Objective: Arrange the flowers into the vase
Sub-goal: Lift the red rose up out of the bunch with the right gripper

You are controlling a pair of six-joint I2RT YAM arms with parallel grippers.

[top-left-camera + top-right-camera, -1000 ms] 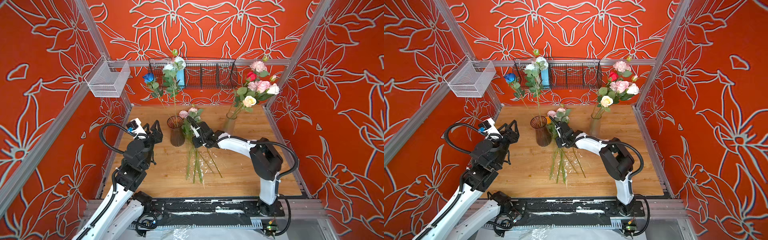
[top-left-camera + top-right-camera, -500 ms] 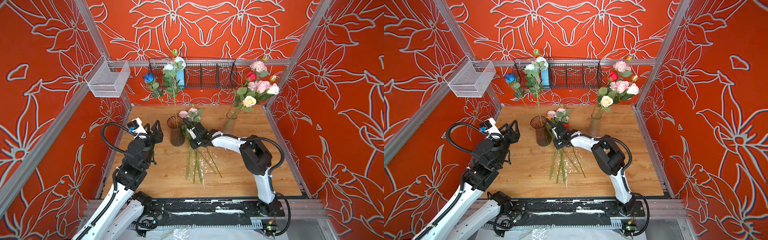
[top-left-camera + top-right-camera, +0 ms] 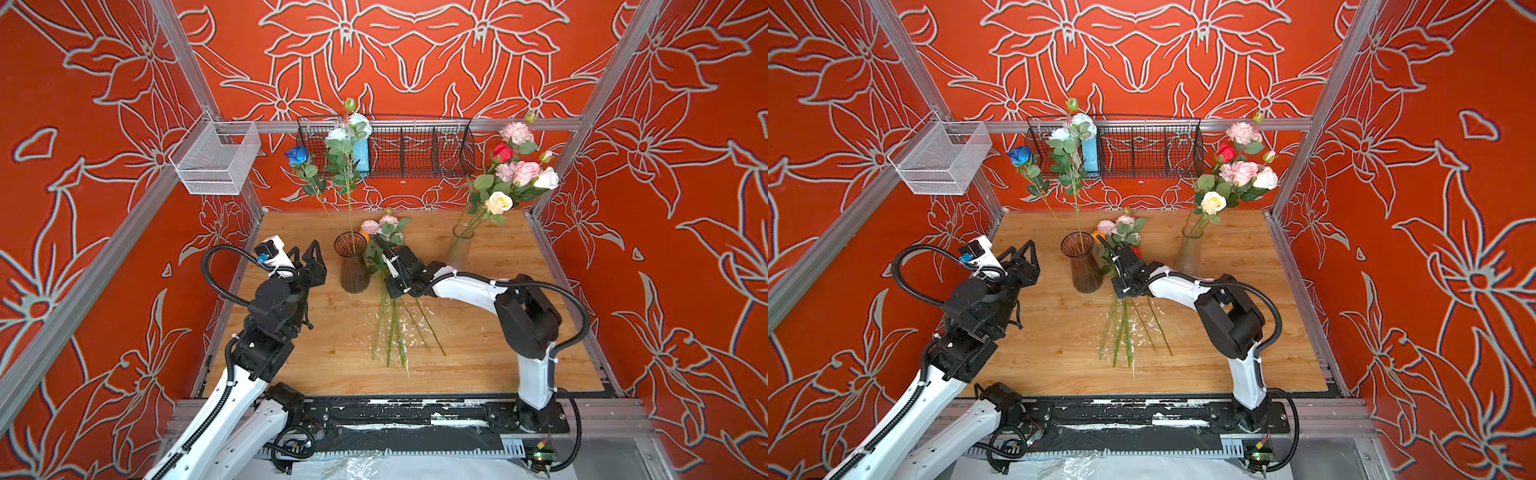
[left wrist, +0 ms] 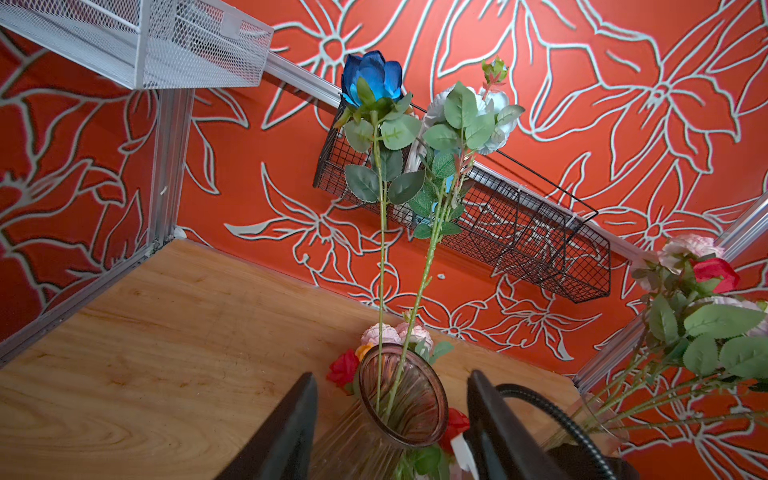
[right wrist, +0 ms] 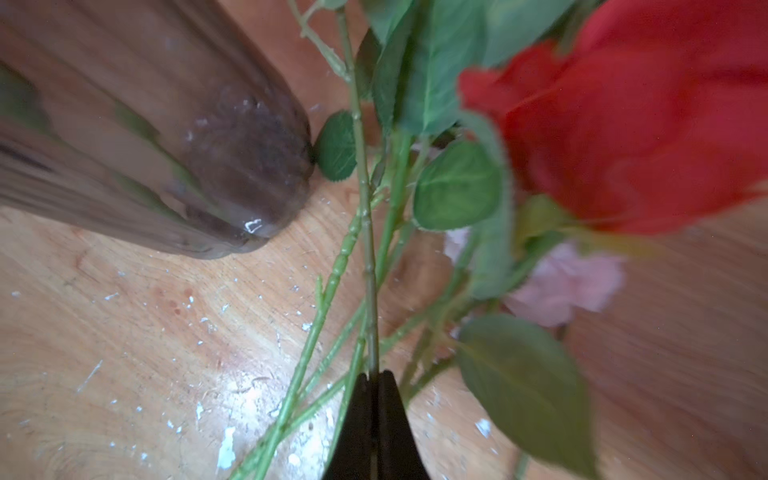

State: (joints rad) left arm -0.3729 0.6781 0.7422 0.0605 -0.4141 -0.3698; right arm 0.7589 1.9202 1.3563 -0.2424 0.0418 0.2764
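1. Across the wooden desk (image 3: 291, 340), the largest things standing are two vases: a brown ribbed vase (image 3: 353, 266) near the middle and a clear vase (image 3: 459, 249) further right, towards the back.
2. The clear vase already carries a full bunch of flowers (image 3: 515, 174). The brown one holds only two tall stems, one of them a blue rose (image 3: 298, 154).
3. The loose flowers (image 3: 390, 324) lie flat just to the right of the brown vase. Their long axes run from the near edge towards the back wall, with the blooms at the far end.
4. My left end effector (image 3: 304, 254) hovers on the other side of the brown vase, jaws partly open and empty.
5. My right end effector (image 5: 375, 378) is the nearer one, down among the stems with its jaws pinched shut on one thin green stem (image 5: 365, 208). I cannot tell which bloom belongs to it.
6. The vase mouth sits above and to the left of that grip, so I judge the stem must be lifted and swung from lying to upright, with the cut end tipped down into the brown vase.
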